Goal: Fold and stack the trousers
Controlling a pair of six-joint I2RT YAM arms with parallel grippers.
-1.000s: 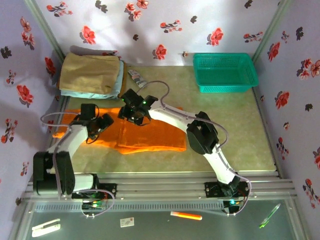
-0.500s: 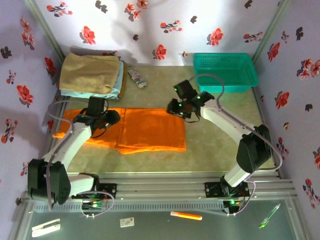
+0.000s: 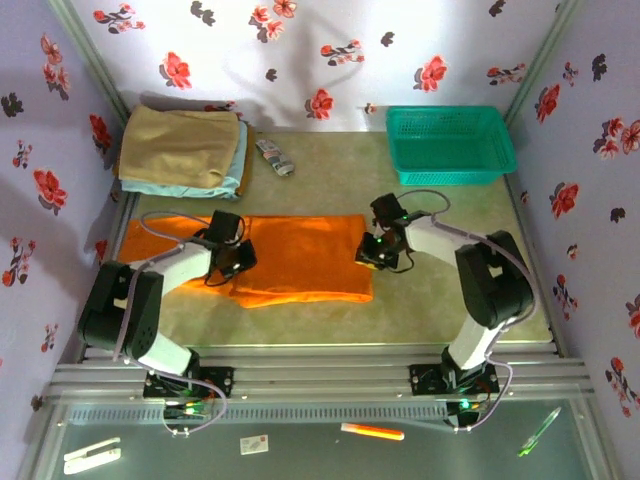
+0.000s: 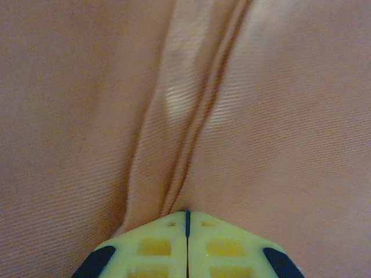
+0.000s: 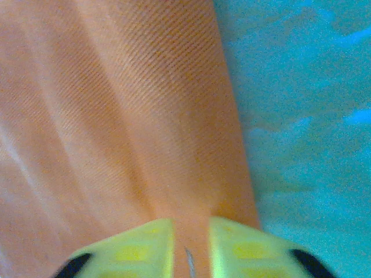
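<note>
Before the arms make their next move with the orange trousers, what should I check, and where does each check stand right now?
1. Left gripper holds the trousers: ok, shut on a raised pleat.
2. Right gripper holds the trousers' right edge: not yet, its fingers are open at the edge.
3. All layers caught in each grip: cannot tell.
4. Folding finished: not ok, one part lies spread out beyond the left gripper.
5. Top of the tan folded garment free for stacking: ok.

L gripper (image 4: 186, 216), yellow fingertips pressed together, pinches bright orange soft cloth trousers (image 4: 284, 116); raised crease runs away from gripper.
</note>
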